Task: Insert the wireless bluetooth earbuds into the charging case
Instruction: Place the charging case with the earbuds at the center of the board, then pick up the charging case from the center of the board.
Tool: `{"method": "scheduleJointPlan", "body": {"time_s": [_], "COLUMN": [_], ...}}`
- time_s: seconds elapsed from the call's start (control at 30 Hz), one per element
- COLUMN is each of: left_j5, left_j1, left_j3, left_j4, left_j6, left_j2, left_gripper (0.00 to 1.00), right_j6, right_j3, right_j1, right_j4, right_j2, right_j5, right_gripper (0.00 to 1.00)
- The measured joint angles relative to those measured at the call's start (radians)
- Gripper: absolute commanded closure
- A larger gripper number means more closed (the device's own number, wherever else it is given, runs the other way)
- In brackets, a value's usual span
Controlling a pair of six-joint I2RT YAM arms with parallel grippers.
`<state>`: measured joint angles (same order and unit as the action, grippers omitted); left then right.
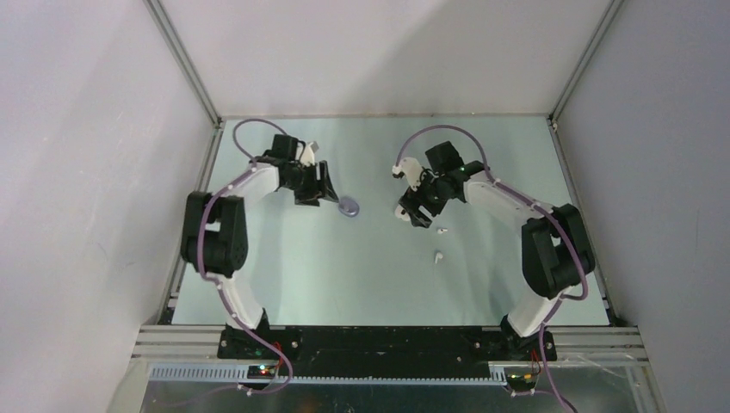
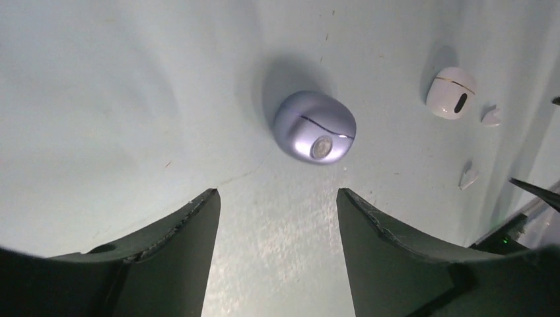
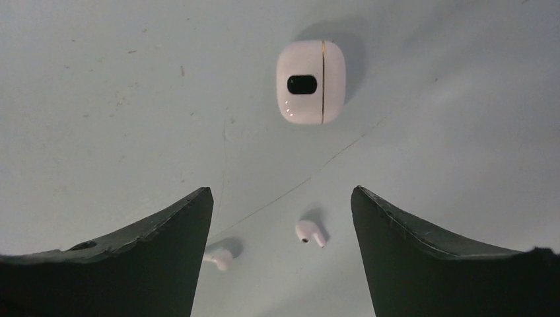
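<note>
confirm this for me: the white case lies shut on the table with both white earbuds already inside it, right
No. The white case does lie shut on the table, but both white earbuds lie loose on the table outside it, as the right wrist view shows.

Top view: fixed high behind the arm bases point(image 1: 250, 340), looking down on the whole bench point(image 1: 361, 284). Wrist views: close above the bench, facing down past the left claw point(image 2: 277, 191) and right claw point(image 3: 282, 189). Both wrist views share the white case point(image 2: 451, 92) and white earbuds point(image 2: 490, 117).
</note>
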<state>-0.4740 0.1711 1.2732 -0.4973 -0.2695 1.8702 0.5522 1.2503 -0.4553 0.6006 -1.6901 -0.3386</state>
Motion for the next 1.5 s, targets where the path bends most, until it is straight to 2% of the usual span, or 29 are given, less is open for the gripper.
{"method": "scheduleJointPlan", "body": {"time_s": [0.27, 0.4, 0.87, 1.0, 1.07, 1.3, 1.5], "left_j5": [0.117, 0.135, 0.132, 0.13, 0.13, 0.119, 0.097], "left_j1": [-0.067, -0.072, -0.072, -0.072, -0.072, -0.072, -0.072], "left_j3": [-0.122, -0.146, -0.161, -0.161, -0.161, -0.161, -0.161], "left_j4": [0.063, 0.124, 0.182, 0.184, 0.188, 0.206, 0.225], "left_j6": [0.026, 0.012, -0.029, -0.03, -0.031, -0.046, -0.051], "left_j2": [-0.37, -0.459, -0.461, -0.461, -0.461, -0.46, -0.438], "left_gripper": [0.3, 0.3, 0.31, 0.32, 0.32, 0.34, 0.36], "right_j6": [0.002, -0.003, 0.0, 0.002, 0.003, 0.007, 0.01], "right_j3": [0.134, 0.188, 0.283, 0.283, 0.283, 0.283, 0.288], "right_j1": [-0.041, -0.058, -0.089, -0.089, -0.089, -0.089, -0.089], "right_j4": [-0.021, -0.018, 0.061, 0.087, 0.089, 0.091, 0.089], "right_j2": [-0.173, -0.234, -0.375, -0.38, -0.38, -0.38, -0.384], "right_j5": [0.072, 0.092, 0.145, 0.147, 0.146, 0.142, 0.138], "right_gripper": [0.16, 0.16, 0.32, 0.43, 0.46, 0.45, 0.61]}}
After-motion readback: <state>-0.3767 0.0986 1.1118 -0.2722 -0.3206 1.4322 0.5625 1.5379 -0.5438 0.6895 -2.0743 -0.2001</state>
